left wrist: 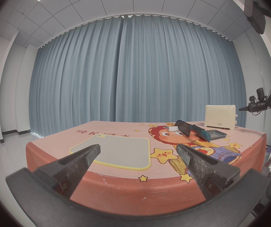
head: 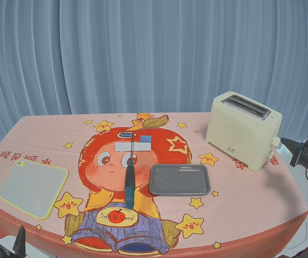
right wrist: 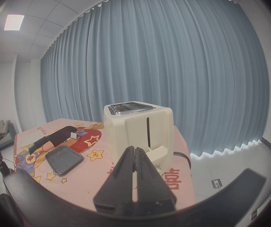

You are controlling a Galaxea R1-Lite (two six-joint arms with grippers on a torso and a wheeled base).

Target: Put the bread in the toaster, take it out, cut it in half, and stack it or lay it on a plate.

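Note:
The cream toaster (head: 243, 129) stands at the table's right, its two slots facing up; I cannot tell what is inside them. Its side lever (right wrist: 157, 153) sits at the low end of its track. My right gripper (right wrist: 135, 149) is shut and empty, its tips just short of that lever, off the table's right edge (head: 283, 139). A grey plate (head: 179, 179) lies bare mid-table. A teal-handled knife (head: 130, 178) lies beside it, its blade over a white rest (head: 132, 147). My left gripper (left wrist: 137, 148) is open and empty, low before the table's front left (head: 5, 233).
A grey cutting board (head: 32, 187) with a yellow rim lies at the front left, bare. The toaster's black cord (right wrist: 181, 156) trails off its back. Blue curtains hang behind the table.

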